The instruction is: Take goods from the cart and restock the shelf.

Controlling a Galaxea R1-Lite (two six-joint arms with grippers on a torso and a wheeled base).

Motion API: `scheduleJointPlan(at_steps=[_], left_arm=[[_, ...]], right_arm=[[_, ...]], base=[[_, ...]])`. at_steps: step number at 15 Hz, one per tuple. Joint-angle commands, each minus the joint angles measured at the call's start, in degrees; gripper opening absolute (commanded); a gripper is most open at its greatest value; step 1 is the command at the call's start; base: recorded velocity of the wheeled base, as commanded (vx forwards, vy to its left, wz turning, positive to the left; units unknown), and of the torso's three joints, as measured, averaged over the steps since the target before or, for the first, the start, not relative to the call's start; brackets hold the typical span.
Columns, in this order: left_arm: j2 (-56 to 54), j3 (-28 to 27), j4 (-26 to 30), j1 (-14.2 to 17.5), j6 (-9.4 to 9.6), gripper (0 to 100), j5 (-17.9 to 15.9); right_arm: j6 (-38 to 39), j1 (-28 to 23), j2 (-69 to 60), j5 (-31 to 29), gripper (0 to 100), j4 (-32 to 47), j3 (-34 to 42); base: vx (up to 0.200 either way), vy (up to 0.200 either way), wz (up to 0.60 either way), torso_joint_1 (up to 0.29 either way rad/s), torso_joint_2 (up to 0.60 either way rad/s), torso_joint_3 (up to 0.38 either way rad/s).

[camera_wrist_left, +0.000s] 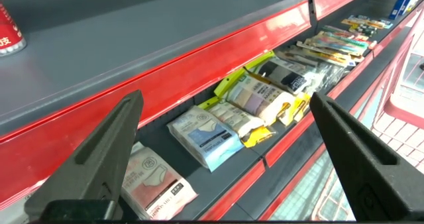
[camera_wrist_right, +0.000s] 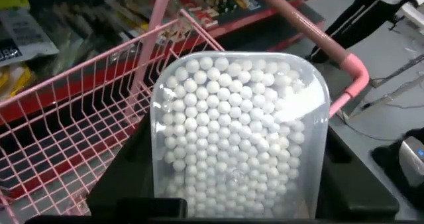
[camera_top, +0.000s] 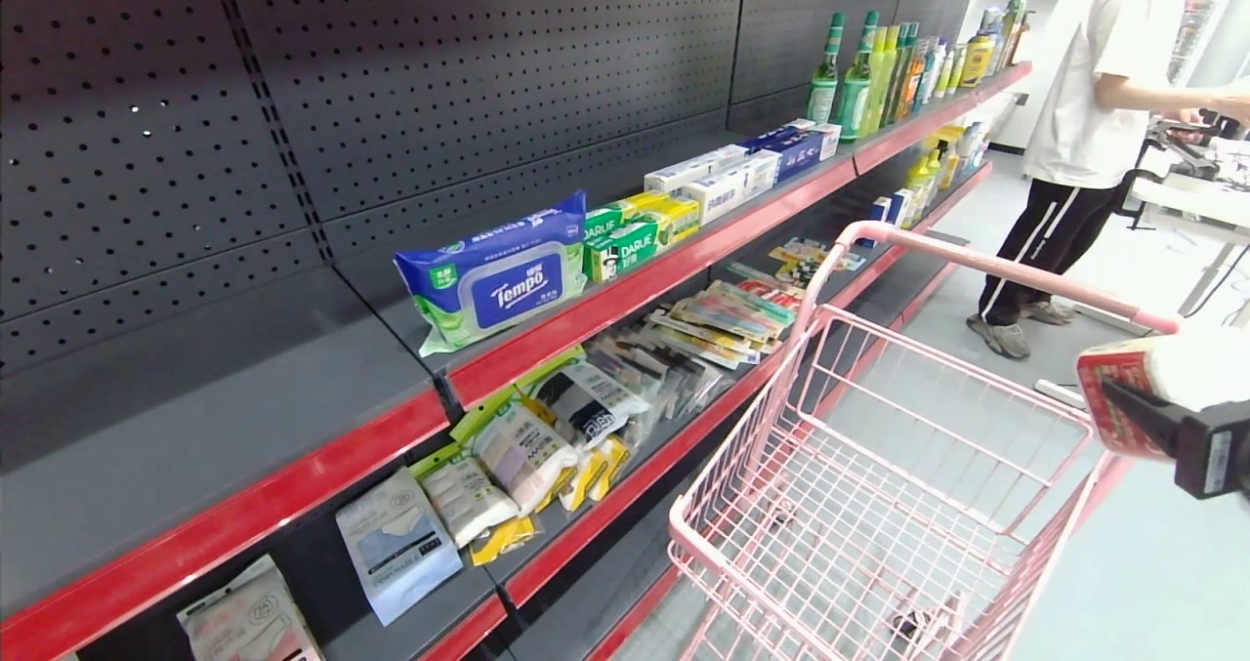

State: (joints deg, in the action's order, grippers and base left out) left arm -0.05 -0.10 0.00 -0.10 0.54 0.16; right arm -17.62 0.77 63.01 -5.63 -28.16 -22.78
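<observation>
My right pincer (camera_top: 1138, 412) is clamped on one clear tub (camera_wrist_right: 238, 131) packed with small white bud heads. Its red-labelled end points away from my wrist towards the shelf, and I take that sideways hold across the body to be the steadiest way to carry a smooth round container. The pink cart (camera_top: 879, 446) lies below this pincer and a little to its shelf side. The tub sits higher than the rim, so I judge it free to cross without catching the wire. I count no other goods in the basket that I can be sure of. My left pincer (camera_wrist_left: 225, 101) is spread wide with nothing between its fingers. It hangs in front of the red lip of the upper shelf, below which soft packets (camera_wrist_left: 205, 138) lie overlapping, too many to count. Beyond it the bare grey stretch of upper shelf (camera_top: 195, 397) looks the likely home for the tub, since one blue wipes pack (camera_top: 493, 275) begins the stocked row farther along that same level.
</observation>
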Motion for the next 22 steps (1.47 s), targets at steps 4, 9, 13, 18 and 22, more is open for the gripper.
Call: scheduleJointPlan(at_steps=[4,9,13,18,22], left_arm=[[0.05,0.01,0.00,0.01,-0.10,100,0.02],[0.05,0.01,0.00,0.01,-0.10,100,0.02],[0.05,0.01,0.00,0.01,-0.10,100,0.02],[0.05,0.01,-0.09,0.01,-0.10,100,0.02],[0.05,0.01,0.00,0.01,-0.10,100,0.02]], right_arm=[[4.08,-0.33,-21.97,0.18,0,25.70,-5.34],[6.01,-1.03,-35.50,0.18,0,46.00,-7.45],[5.75,-1.65,-35.33,-0.61,0,46.09,-7.54],[5.57,-1.38,-35.59,-0.26,0,45.91,-6.31],[5.57,-1.38,-35.59,-0.26,0,45.83,-5.52]], base=[[0.000,0.000,0.00,0.000,0.00,0.000],[0.000,0.000,0.00,0.000,0.00,0.000],[0.000,0.000,0.00,0.000,0.00,0.000],[0.000,0.000,0.00,0.000,0.00,0.000],[0.000,0.000,0.00,0.171,-0.41,-0.243]])
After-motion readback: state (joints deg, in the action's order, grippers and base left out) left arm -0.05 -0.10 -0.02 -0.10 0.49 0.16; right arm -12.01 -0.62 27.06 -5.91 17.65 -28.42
